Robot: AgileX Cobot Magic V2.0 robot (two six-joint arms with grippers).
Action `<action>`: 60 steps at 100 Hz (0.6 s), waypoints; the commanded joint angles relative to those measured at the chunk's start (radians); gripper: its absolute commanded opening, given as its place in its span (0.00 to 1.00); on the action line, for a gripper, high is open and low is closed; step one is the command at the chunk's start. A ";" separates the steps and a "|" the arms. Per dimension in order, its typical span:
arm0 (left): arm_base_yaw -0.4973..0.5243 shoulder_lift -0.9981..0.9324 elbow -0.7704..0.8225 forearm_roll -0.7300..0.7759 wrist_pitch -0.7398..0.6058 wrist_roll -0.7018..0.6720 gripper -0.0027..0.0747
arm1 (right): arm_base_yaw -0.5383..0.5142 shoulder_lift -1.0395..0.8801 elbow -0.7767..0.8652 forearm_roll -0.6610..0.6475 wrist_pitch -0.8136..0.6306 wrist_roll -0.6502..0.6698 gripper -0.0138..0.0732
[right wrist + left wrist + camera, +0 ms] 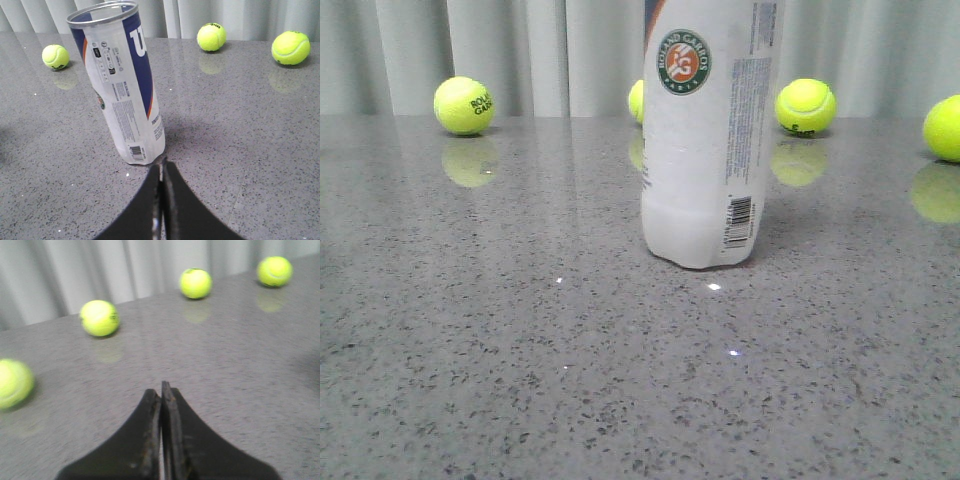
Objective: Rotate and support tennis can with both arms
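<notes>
A: Where are we?

B: At the end, I'd say. The tennis can (121,82) stands upright on the grey speckled worktop (470,350), mouth open, nobody holding it. The right claw (162,167) is pressed closed well above its base.

A: And the left?

B: The left claw (161,392) is closed too, apparently well off; that view is blurred. Pale curtains (520,50) behind, tennis balls (465,105) scattered.

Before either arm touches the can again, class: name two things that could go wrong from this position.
1. The tennis can stands upright with its top open; both grippers are shut, and the right gripper sits well above its base, so a stray nudge might topple it.
2. Loose tennis balls lie behind it; a falling can could scatter them.
</notes>
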 commanded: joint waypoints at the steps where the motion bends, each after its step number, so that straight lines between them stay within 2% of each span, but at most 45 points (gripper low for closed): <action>1: 0.050 -0.071 0.031 0.243 -0.094 -0.274 0.01 | -0.004 0.010 -0.025 0.011 -0.070 -0.009 0.08; 6: 0.081 -0.121 0.068 0.306 -0.091 -0.326 0.01 | -0.004 0.010 -0.025 0.011 -0.070 -0.009 0.08; 25: 0.197 -0.336 0.218 0.306 -0.090 -0.326 0.01 | -0.004 0.010 -0.025 0.011 -0.070 -0.009 0.08; 42: 0.255 -0.498 0.344 0.286 -0.090 -0.324 0.01 | -0.004 0.010 -0.025 0.011 -0.070 -0.009 0.08; 49: 0.267 -0.553 0.388 0.251 -0.090 -0.283 0.01 | -0.004 0.010 -0.025 0.011 -0.070 -0.009 0.08; 60: 0.284 -0.628 0.464 0.096 -0.112 -0.146 0.01 | -0.004 0.010 -0.025 0.011 -0.070 -0.009 0.08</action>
